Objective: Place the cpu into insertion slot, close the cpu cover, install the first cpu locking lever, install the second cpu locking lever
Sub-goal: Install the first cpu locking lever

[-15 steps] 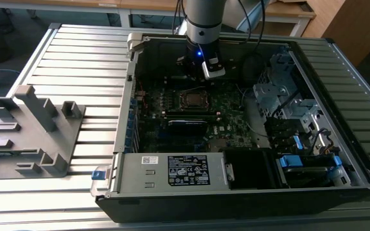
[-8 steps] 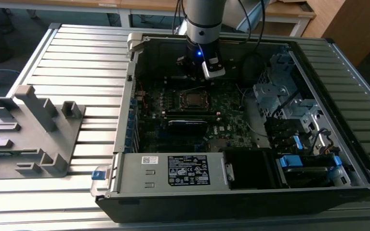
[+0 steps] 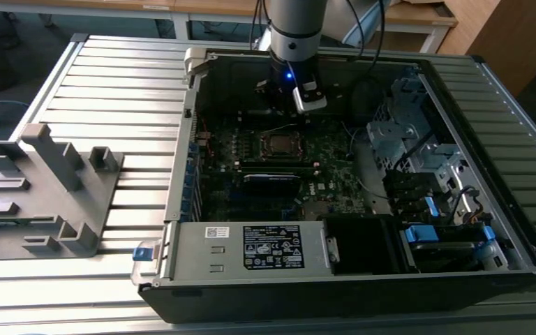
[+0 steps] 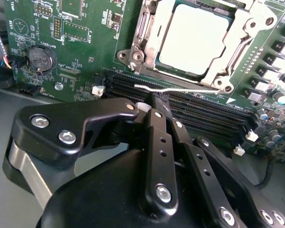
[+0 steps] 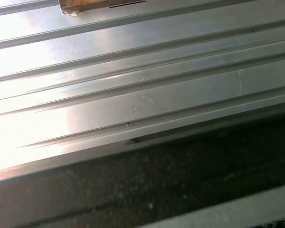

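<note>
The cpu (image 4: 194, 38) lies flat in the insertion slot (image 3: 280, 144) on the green motherboard, inside the open computer case. The cpu cover (image 4: 138, 29), a metal frame, lies down over the chip's edges. A thin wire locking lever (image 4: 180, 89) runs along the side of the socket that faces the black memory slots. My gripper (image 4: 159, 100) hangs over the board just behind the socket in the exterior view (image 3: 292, 98). Its two black fingers are pressed together, and their tips sit right at the wire lever. I cannot tell whether they touch it.
Black memory slots (image 4: 204, 114) and a coin battery (image 4: 42, 58) lie near the gripper. The grey power-supply box (image 3: 249, 248) fills the case front, with drive cages (image 3: 417, 146) on the exterior view's right. A grey fixture (image 3: 45, 188) stands on the slatted table (image 5: 133, 71).
</note>
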`<state>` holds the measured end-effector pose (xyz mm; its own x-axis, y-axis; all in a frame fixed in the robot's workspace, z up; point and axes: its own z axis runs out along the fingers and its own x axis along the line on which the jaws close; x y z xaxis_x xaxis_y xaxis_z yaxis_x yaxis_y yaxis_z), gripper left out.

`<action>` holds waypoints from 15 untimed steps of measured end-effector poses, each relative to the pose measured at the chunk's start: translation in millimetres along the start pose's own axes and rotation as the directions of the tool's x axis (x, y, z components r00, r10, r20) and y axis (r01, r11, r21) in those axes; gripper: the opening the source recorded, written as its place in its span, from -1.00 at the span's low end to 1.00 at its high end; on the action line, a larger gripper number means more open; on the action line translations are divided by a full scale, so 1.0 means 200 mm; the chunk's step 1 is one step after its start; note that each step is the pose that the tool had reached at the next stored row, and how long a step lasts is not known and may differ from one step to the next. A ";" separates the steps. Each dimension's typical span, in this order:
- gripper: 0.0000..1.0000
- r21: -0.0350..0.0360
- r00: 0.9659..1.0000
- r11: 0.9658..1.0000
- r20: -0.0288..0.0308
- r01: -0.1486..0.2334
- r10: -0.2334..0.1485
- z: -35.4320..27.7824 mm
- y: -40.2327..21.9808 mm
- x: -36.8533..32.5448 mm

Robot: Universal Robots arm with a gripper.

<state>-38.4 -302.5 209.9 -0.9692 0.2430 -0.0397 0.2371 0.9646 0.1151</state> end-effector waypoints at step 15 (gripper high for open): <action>-0.80 -0.032 1.000 0.999 -0.006 -0.002 0.002 -0.019 -0.005 0.027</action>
<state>-44.0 -302.5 213.3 -0.9692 0.2442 -0.0337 0.2369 0.9604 0.1466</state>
